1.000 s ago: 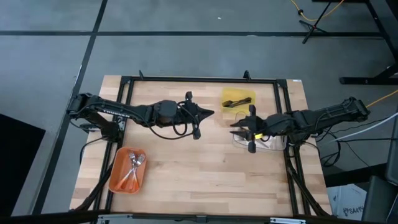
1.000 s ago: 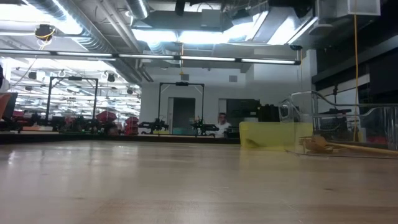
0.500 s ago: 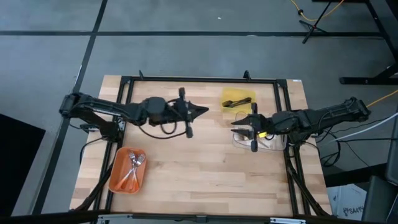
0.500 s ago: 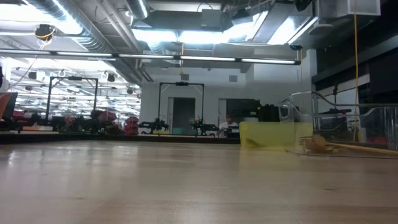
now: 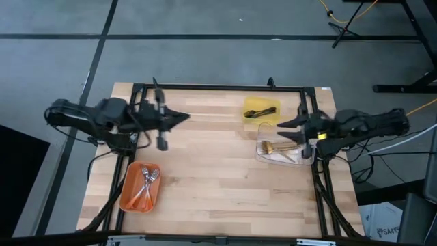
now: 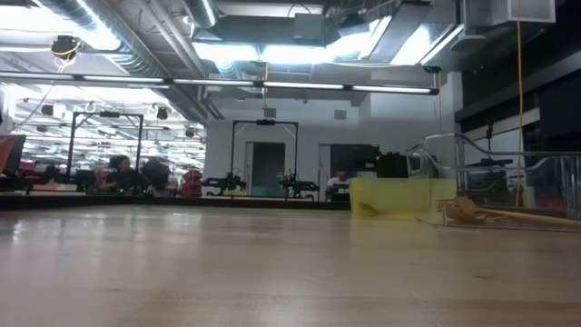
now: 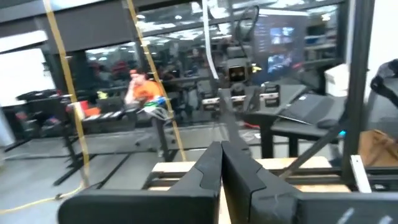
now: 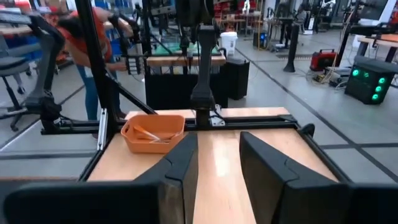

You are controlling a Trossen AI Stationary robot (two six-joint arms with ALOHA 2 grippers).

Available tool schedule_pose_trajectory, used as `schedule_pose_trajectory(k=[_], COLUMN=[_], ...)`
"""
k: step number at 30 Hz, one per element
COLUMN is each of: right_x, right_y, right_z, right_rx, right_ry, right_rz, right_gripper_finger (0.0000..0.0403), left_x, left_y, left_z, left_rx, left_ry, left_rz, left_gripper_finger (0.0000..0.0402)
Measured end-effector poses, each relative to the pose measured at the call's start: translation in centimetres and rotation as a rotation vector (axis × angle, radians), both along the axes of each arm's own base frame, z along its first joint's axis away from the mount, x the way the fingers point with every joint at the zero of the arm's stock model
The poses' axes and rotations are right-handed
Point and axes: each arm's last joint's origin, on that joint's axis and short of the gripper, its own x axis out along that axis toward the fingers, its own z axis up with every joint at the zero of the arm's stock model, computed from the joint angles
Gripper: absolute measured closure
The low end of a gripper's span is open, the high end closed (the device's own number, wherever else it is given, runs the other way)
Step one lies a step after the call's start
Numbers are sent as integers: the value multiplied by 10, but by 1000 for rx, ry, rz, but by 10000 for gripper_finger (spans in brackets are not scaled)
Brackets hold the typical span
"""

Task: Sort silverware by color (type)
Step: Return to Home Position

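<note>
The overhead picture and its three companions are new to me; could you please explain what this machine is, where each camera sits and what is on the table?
It is a robot with two dark arms at a wooden table. One camera looks straight down, one sits at table-top height, one rides on each wrist. The left gripper is shut, the right gripper open; both hold nothing. Everything lies sorted: silver forks in the orange tray, black cutlery in the yellow tray, gold cutlery in the clear tray.
</note>
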Motion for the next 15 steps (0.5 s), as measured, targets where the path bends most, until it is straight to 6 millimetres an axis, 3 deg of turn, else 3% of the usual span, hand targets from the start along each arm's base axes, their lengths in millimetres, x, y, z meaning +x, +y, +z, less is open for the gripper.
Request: schedule_pose_trajectory(k=[8,15], right_x=[-40,-63], right_y=[-11,-17], right_z=[-5,-13], right_rx=[-13,-29], right_ry=[46,103], right_rz=[0,-2], right_gripper_finger=[295,295], left_x=[-63,-102], left_y=[7,16], left_z=[12,4], left_rx=[-25,-79], left_ry=[-12,53], left_rz=[79,56], left_gripper_finger=[398,398])
